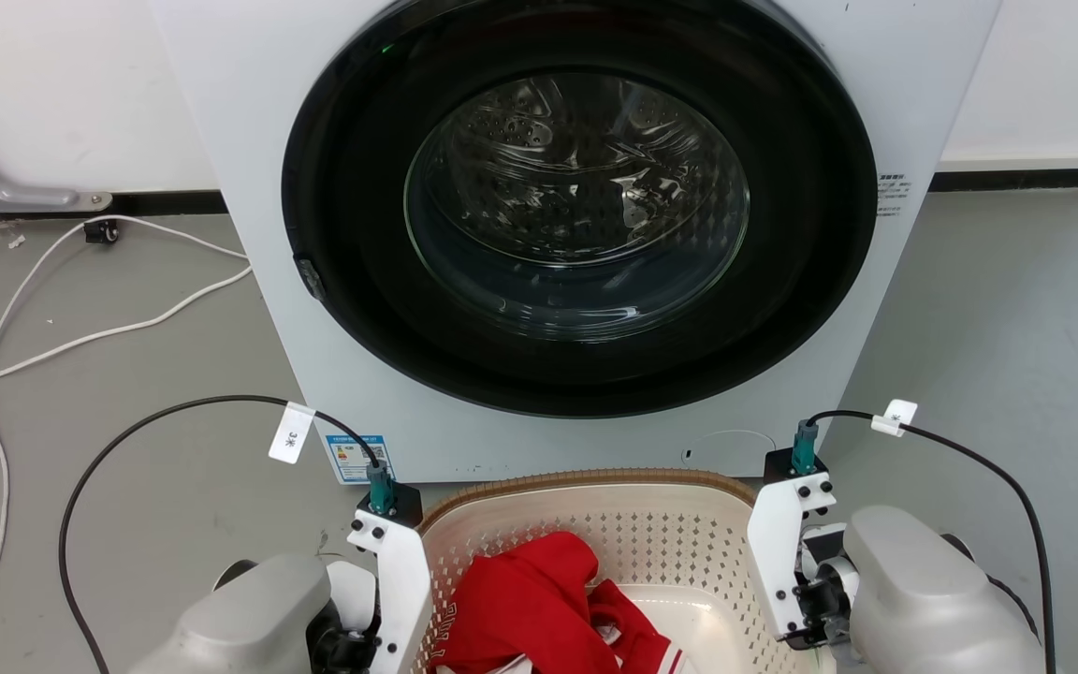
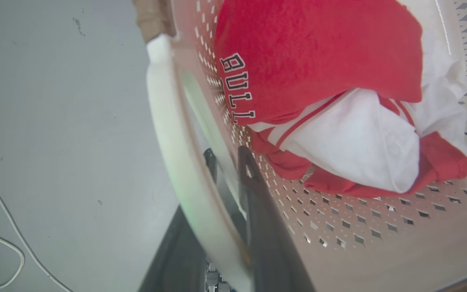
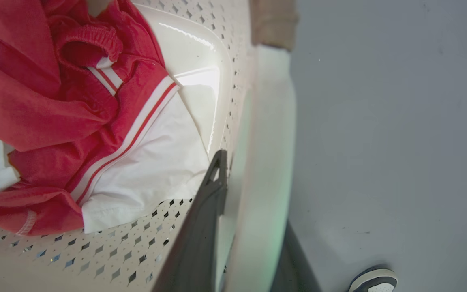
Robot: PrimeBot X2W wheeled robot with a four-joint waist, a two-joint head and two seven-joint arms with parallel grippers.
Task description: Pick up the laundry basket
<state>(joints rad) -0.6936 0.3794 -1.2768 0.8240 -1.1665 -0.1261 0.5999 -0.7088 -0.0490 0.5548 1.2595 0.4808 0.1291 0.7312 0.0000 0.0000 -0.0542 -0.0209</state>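
While nearly closed, left pincer (image 2: 227, 162), right pincer (image 3: 249, 170) clamp laundry basket (image 1: 651, 538).

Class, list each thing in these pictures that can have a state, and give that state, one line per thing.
washing machine door: shut.
laundry basket: holding clothes, gripped at both side handles.
clothes: crumpled inside the basket.
left gripper: shut on a handle, one finger inside the basket wall, one outside.
right gripper: shut on the other handle in the same way.
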